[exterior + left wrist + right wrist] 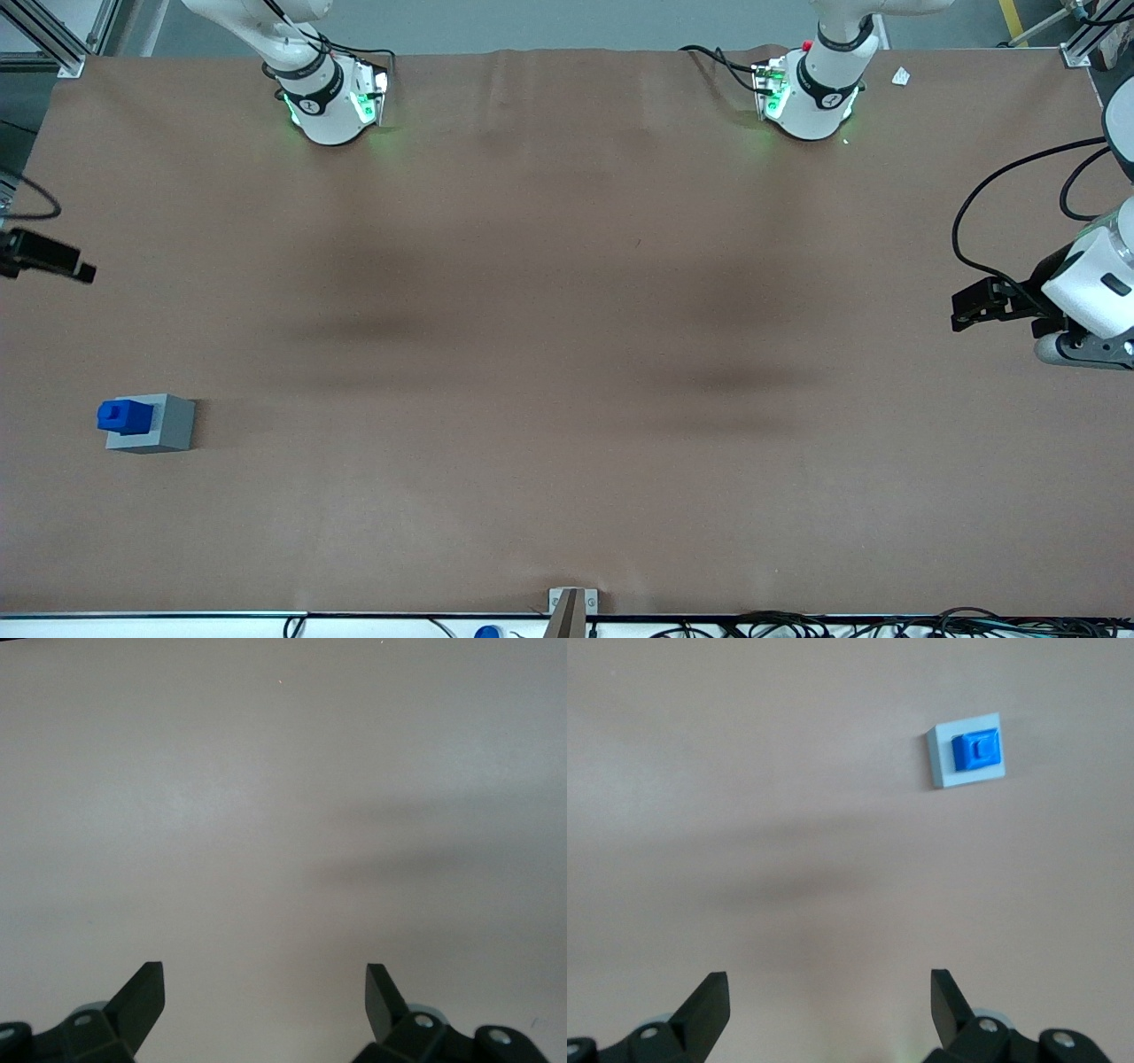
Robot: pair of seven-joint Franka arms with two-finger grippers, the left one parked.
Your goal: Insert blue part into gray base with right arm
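The blue part [977,750] sits seated in the gray base [943,762] on the brown desk [567,354]; the hand [824,1001] hangs well apart, fingers spread and empty, apparently because insertion is complete.

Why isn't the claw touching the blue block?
Apart. The right wrist view shows the open gripper with bare table between it and the blue part, which sits in the gray base.
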